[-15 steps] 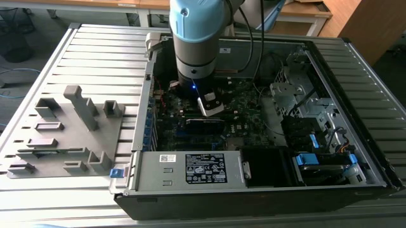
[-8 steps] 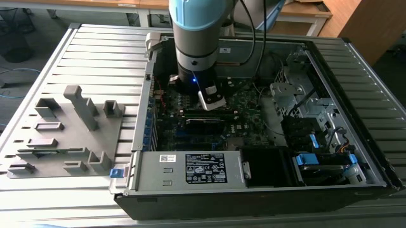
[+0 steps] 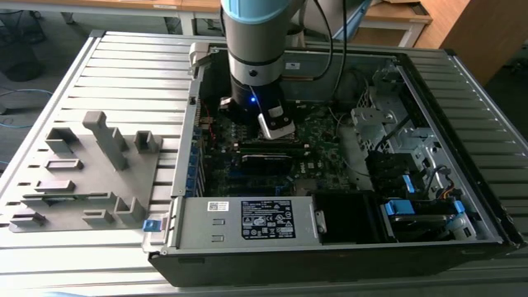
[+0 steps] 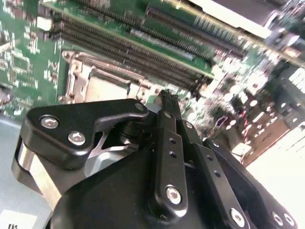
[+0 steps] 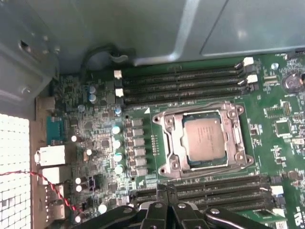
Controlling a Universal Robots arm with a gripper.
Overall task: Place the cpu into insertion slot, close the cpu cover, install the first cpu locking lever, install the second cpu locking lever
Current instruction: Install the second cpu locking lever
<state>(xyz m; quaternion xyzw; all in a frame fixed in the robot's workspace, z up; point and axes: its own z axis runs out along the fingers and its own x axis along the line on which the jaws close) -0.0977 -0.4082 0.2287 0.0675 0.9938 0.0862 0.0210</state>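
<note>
Black claw (image 5: 167, 198) clenched and empty beside the silver-framed square socket (image 5: 167, 121) where dull grey square cpu (image 5: 204, 138) sits, seated flat, its cover closed.

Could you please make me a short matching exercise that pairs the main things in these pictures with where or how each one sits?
Things:
1. cpu
2. cpu cover
3. gripper
4. power supply box

States:
A. closed down around the chip
B. white-labelled, at the case's near edge in the exterior view
C. seated in the insertion slot
D. fingers together beside the memory slots

Pairs: 1-C, 2-A, 3-D, 4-B
</note>
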